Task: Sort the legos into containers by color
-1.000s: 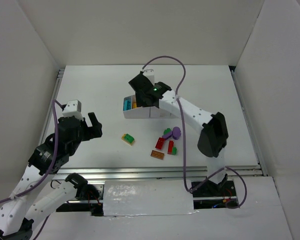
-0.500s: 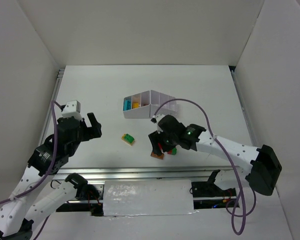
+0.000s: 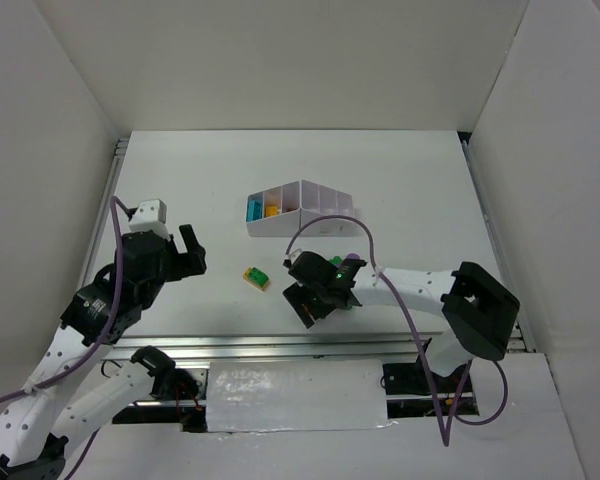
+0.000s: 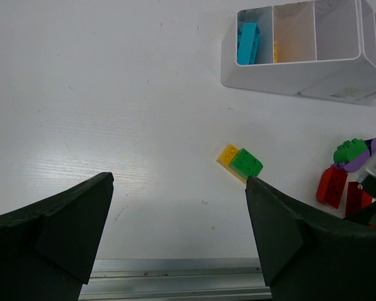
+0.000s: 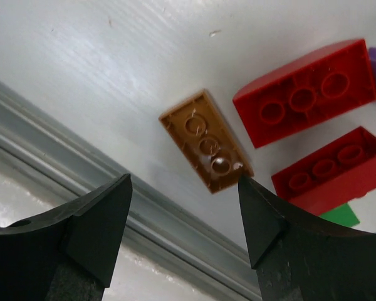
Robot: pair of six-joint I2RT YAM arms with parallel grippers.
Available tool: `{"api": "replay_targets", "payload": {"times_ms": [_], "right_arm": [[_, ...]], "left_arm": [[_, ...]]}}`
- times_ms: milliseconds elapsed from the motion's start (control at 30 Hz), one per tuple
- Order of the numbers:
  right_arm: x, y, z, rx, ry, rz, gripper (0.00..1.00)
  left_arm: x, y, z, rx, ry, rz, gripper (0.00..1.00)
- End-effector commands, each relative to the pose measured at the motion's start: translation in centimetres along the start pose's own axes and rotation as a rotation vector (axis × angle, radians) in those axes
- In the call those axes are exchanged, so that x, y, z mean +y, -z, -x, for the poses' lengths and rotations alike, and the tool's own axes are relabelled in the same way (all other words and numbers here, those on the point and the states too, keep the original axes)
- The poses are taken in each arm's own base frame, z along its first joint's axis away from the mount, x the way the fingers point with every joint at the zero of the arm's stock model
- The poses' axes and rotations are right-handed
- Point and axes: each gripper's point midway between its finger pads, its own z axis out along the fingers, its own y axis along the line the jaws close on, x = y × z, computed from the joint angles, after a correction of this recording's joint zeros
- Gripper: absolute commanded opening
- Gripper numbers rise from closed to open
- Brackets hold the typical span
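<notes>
Right wrist view: right gripper [image 5: 183, 188] gapes wide, empty, hovering over the flat orange-brown plastic plate [image 5: 207, 149]. Drop straight, pinch its long sides, stay clear of the two red bricks [image 5: 301, 94] beside it. White divided tray [image 3: 280, 227] sits well away. Green sliver [image 5: 341, 216] at frame edge, probably another brick; overhead, right arm [image 3: 410, 285] hides the rest.

The white tray [image 4: 269, 75] holds a blue brick [image 4: 247, 44] in its end compartment. A yellow-green pair [image 4: 240, 162] lies alone. A flat brown plate [image 5: 205, 140] lies beside two red bricks [image 5: 304, 91].
</notes>
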Motion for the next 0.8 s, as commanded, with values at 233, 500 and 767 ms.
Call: {"api": "replay_targets", "payload": {"times_ms": [233,500,767], "right_arm": [[0.0,-0.7,2.9,-0.050,-0.001,-0.022,0.79],[-0.5,-0.1,3.6,-0.078,-0.031,-0.032,0.80],[-0.9,-1.7,2.4,0.013,-0.066,-0.039,0.81]], "left_arm": [[-0.8,-0.1,1.0,-0.038,-0.006,-0.042,1.00],[-1.1,0.0,1.0,-0.038,-0.008,-0.063,1.00],[-1.3,0.1,0.9,-0.038,-0.012,-0.079,1.00]]}}
